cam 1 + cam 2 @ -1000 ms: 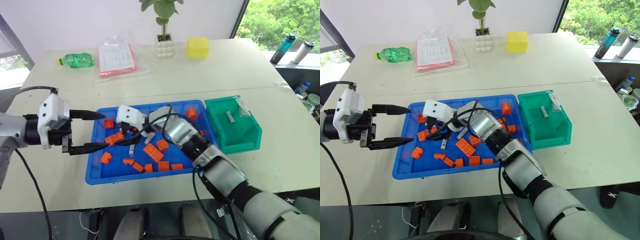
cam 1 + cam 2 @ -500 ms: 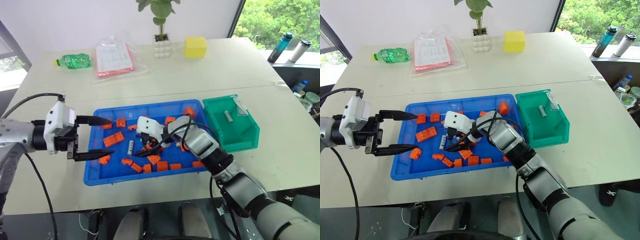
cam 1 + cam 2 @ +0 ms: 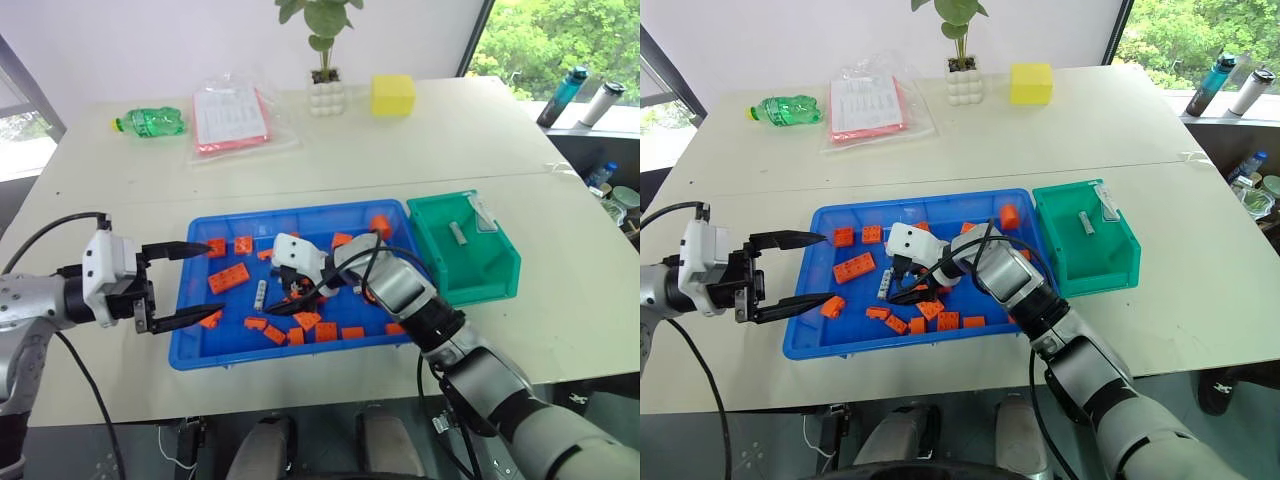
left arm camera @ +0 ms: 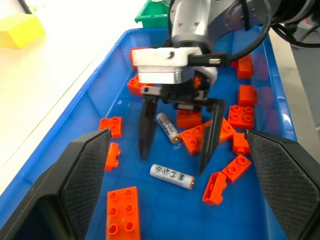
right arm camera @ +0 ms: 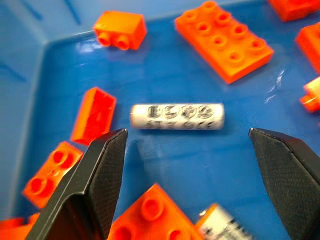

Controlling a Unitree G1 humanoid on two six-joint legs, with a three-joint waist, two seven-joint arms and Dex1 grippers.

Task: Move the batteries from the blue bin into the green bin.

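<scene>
- The right gripper [image 4: 178, 152] has drawn back toward the middle of the blue bin [image 3: 190, 352] and sunk lower over the past second; its jaws stand wide, one finger on each side of a battery [image 5: 177, 116] lying flat on the bin floor, with nothing held
- In the right wrist view that battery lies crosswise between the two fingers, apart from both, so the gripper must still turn and shift before a pinch
- A second battery [image 4: 167, 127] lies just beyond the first, touching an orange brick [image 4: 192, 140]; a corner of it shows near the right gripper's fingers in the right wrist view
- The left gripper [image 3: 185, 285] has dipped a little and now hangs at the bin's left rim, jaws wide and empty, an orange brick [image 3: 210, 319] just beside its lower finger
- Orange bricks lie scattered around the two batteries, none between the right fingers and the target
- The green bin [image 3: 497, 284] stands against the blue bin's right end on the bench [image 3: 420, 150], with one battery [image 3: 459, 234] already inside
- Judgement: the task is partly done; at least two batteries remain in the blue bin, and the next step would be to turn and shift the gripper, lower slightly and close on the near one, taking care not to catch the neighbouring brick
</scene>
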